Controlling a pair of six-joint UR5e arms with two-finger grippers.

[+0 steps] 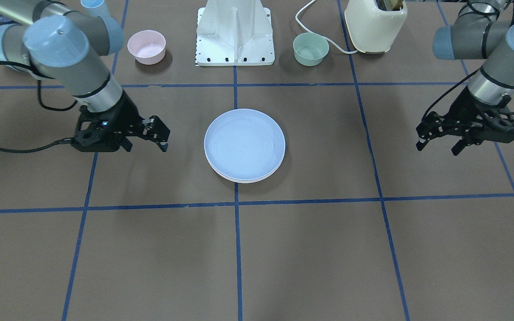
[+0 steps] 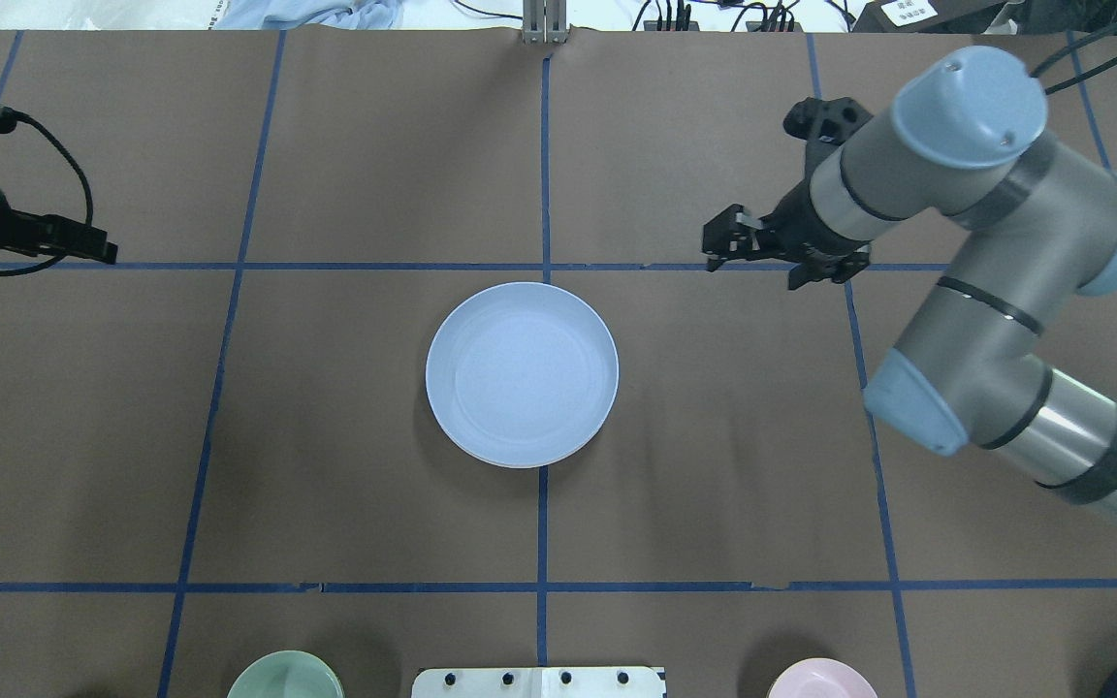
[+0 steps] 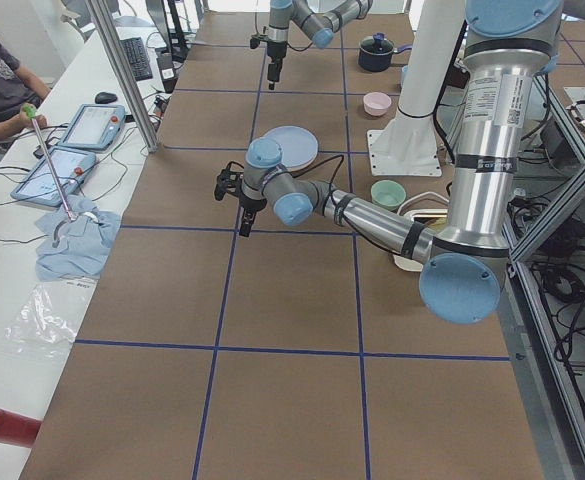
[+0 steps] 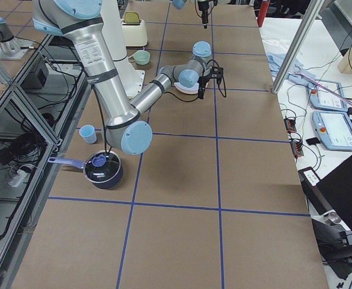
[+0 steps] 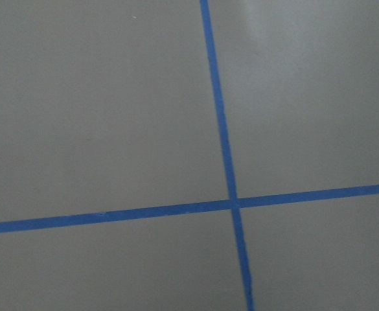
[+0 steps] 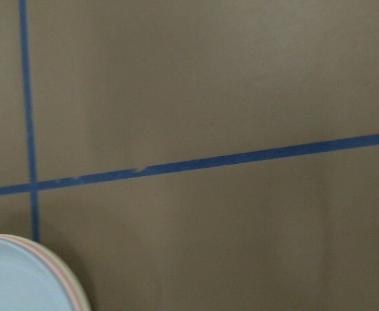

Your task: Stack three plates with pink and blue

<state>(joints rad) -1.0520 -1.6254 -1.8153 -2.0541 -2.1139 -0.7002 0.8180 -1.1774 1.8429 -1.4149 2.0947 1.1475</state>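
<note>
The three plates sit in one stack at the table's centre. The light blue plate (image 1: 244,145) is on top, also seen from overhead (image 2: 521,373). The pink rim (image 6: 72,288) and a cream rim (image 1: 243,180) show just below it. My right gripper (image 1: 164,136) hovers open and empty beside the stack, apart from it; it also shows in the overhead view (image 2: 752,264). My left gripper (image 1: 437,148) is open and empty, far off on the stack's other side. The left wrist view shows only bare table and blue tape.
A small pink bowl (image 1: 146,46), a small green bowl (image 1: 311,48) and a cream toaster (image 1: 375,24) stand by the robot's white base (image 1: 234,33). A light blue cup (image 4: 88,133) and a dark pot (image 4: 103,168) sit behind the right arm.
</note>
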